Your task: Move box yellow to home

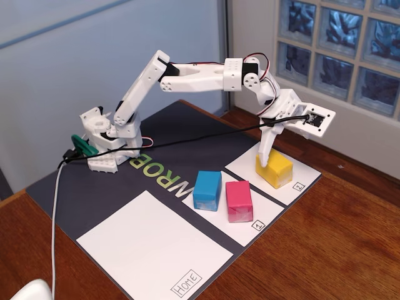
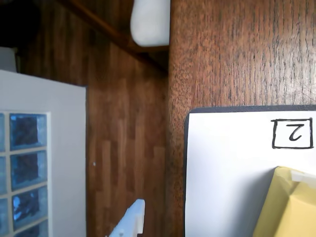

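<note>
I've got the gripper down on the box yellow, which sits on the sheet marked 2; the jaws haven't closed yet; box looks light, rigid, flat-faced, taped ends maybe slick; I'd pinch the long sides mid-length; home is smooth paper, well apart.

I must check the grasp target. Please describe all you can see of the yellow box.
The yellow box is a small bright yellow cuboid with a paler taped end, matte like paper. It lies flat on the sheet marked 2, apart from the other blocks. The claw reaches down onto its top at the far end; it does not grip yet.
</note>
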